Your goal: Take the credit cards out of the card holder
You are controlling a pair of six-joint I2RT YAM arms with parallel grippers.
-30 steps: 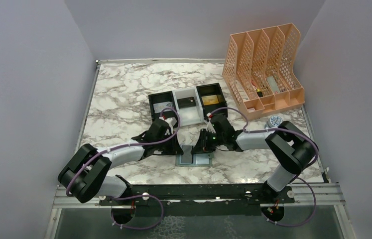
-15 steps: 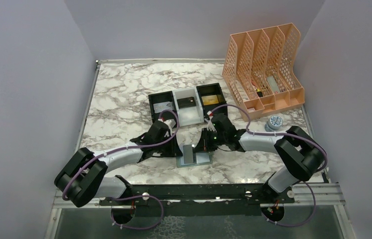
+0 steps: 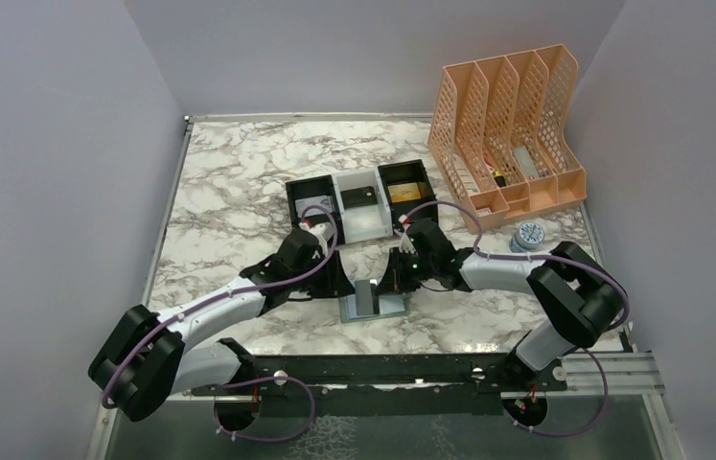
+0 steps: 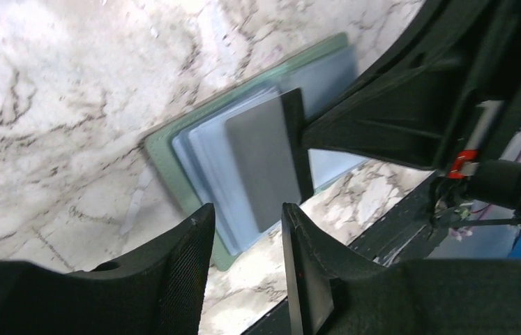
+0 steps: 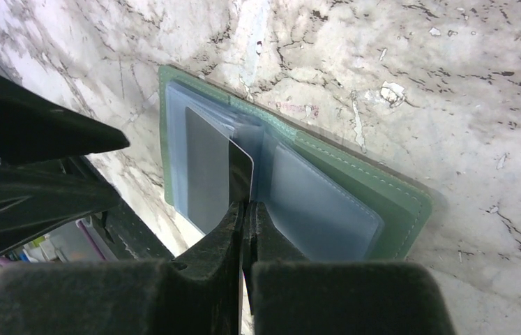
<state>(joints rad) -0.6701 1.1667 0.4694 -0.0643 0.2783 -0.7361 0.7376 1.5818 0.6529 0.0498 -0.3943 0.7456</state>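
Right gripper [image 5: 245,206]: jaws pressed together on one edge of a dark credit card [image 5: 208,171], which lies over the left pocket page of the open card holder [image 5: 397,202]. Left gripper [image 4: 247,209]: jaws apart, holding nothing, poised over the holder's left edge. The holder lies flat on the marble table [image 3: 229,182]. Beyond the holder, a three-part tray [image 3: 363,225]; farther back and to the holder's right, an orange file rack [image 3: 512,125].
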